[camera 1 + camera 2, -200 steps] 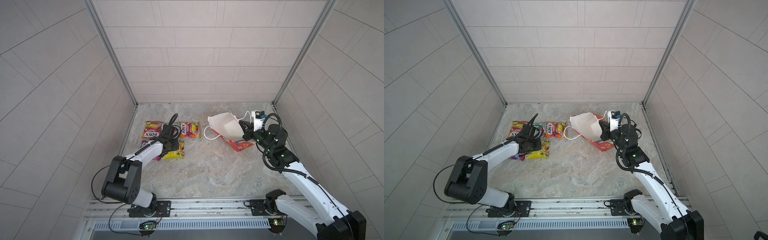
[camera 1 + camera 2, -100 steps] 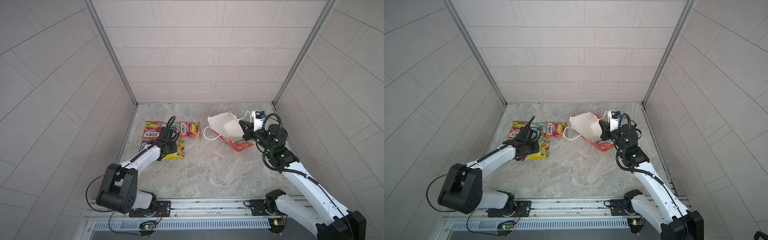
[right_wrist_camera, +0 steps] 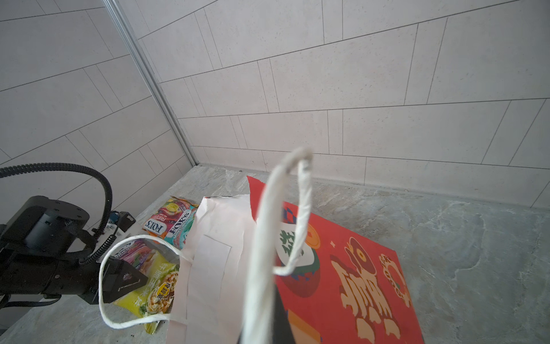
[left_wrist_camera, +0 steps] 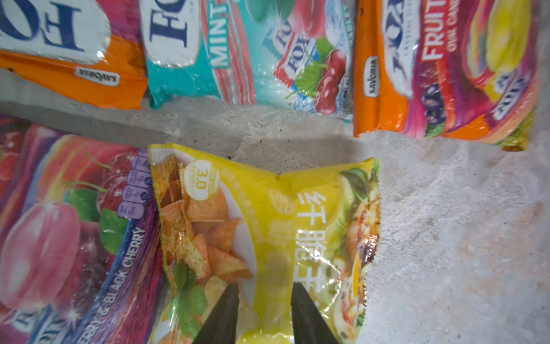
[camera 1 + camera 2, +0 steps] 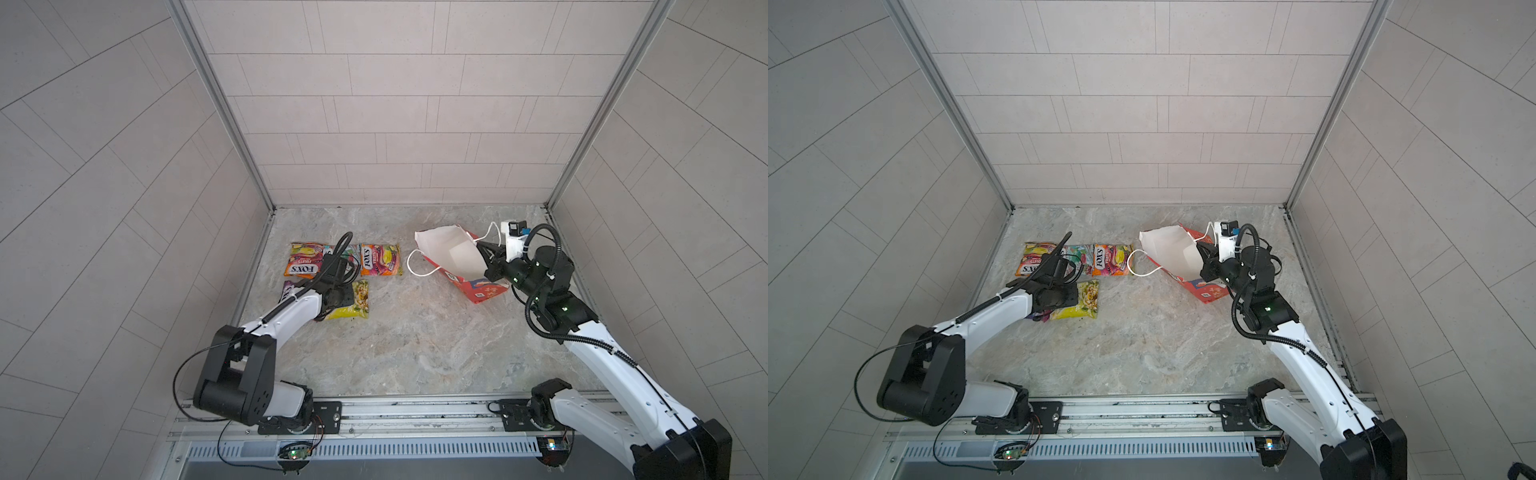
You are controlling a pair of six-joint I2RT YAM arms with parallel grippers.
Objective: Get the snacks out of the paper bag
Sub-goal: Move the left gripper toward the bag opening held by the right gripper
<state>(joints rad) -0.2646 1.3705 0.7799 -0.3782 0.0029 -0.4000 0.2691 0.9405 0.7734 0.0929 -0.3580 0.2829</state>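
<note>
Several snacks lie on the marble floor at the left: an orange packet (image 5: 305, 259), a teal one (image 4: 238, 53), a second orange one (image 5: 380, 259), a purple one (image 4: 74, 223) and a yellow packet (image 5: 360, 299) (image 4: 268, 214). My left gripper (image 5: 348, 297) (image 4: 265, 297) is open just over the yellow packet, which lies flat and creased beneath the fingertips. The red paper bag (image 5: 449, 257) (image 3: 357, 268) lies tilted on its side, its white mouth facing left. My right gripper (image 5: 485, 258) (image 3: 276, 324) is shut on its rim by a cord handle (image 3: 276, 223). The part of the bag's inside that shows is bare.
The bag's other white cord handle (image 5: 419, 270) loops onto the floor between bag and packets. Tiled walls close in the left, back and right sides. The left arm (image 3: 44, 262) stretches low across the floor beside the packets.
My left gripper has drawn back a little toward its base. The right gripper and bag have not moved.
</note>
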